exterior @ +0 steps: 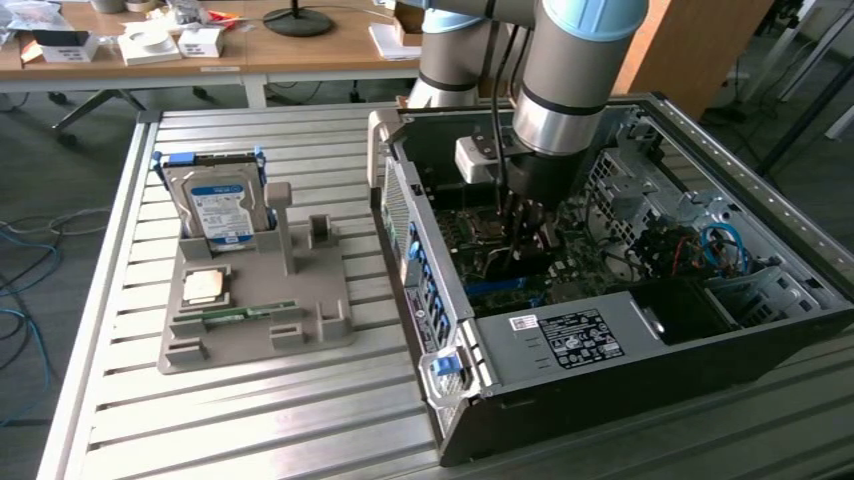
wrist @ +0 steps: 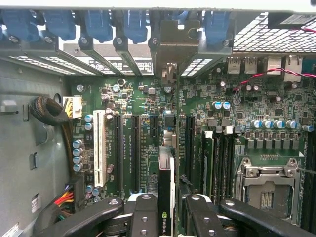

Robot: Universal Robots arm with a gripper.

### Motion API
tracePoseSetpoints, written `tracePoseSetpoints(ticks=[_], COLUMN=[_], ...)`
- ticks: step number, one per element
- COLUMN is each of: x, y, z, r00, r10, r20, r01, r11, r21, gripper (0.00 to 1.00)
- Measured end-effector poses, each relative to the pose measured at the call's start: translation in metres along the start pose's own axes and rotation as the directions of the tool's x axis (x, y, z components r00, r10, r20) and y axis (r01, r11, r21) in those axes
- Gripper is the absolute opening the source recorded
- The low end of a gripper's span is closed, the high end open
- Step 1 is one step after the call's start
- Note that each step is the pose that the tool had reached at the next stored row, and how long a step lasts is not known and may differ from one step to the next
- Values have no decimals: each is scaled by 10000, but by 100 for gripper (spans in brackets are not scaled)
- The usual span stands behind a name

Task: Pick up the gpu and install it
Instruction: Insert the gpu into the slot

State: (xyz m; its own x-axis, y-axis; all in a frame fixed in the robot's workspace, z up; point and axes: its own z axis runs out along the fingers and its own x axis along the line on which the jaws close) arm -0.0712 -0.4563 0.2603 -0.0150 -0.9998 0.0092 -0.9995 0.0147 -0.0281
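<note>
A slatted metal bench (exterior: 267,420) carries the work, with a wooden desk (exterior: 307,50) of small boxes on the far side of the room. On the exterior view's right of the bench lies an open computer case (exterior: 641,390), and the arm (exterior: 574,80) reaches straight down into it.

In the wrist view the gpu (wrist: 166,197) stands edge-on between the two dark fingers (wrist: 144,217), which are closed against its sides and grip it. It hangs over the green motherboard (wrist: 148,98), in line with the black expansion slots (wrist: 132,148) and beside a white slot (wrist: 99,148). Whether its edge has entered a slot I cannot tell.

Blue clips (wrist: 98,22) line the case's rear openings beyond the card. Twisted red and black wires (wrist: 261,76) and an empty processor socket (wrist: 266,192) lie to one side.

On the exterior view's left, well apart from the case, a grey holder (exterior: 254,330) keeps an upright hard drive (exterior: 220,210) and a green RAM stick (exterior: 234,315).
</note>
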Motion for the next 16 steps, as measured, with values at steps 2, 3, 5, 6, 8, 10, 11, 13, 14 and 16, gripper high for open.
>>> tracePoseSetpoints(ticks=[2, 3, 5, 6, 8, 10, 11, 13, 14, 16], x=[0, 0, 0, 0, 0, 0, 0, 0, 0, 0], y=[0, 0, 0, 0, 0, 1, 1, 1, 1, 1], z=[0, 0, 0, 0, 0, 0, 0, 0, 0, 0], r00=[10000, 10000, 10000, 10000, 10000, 10000, 10000, 9999, 9998, 9998], r10=[18, 26, 39, 45, 58, 69, 81, 147, 176, 220], r20=[2, 2, 2, 2, 1, 1, 0, -3, -3, -4], r01=[-18, -26, -39, -45, -58, -69, -81, -147, -176, -220], r11=[10000, 10000, 10000, 10000, 10000, 10000, 10000, 9999, 9998, 9998], r21=[0, 0, 0, 0, 0, -1, -1, -2, -2, -2], gripper=[26, 26, 26, 26, 26, 26, 26, 26, 26, 26])
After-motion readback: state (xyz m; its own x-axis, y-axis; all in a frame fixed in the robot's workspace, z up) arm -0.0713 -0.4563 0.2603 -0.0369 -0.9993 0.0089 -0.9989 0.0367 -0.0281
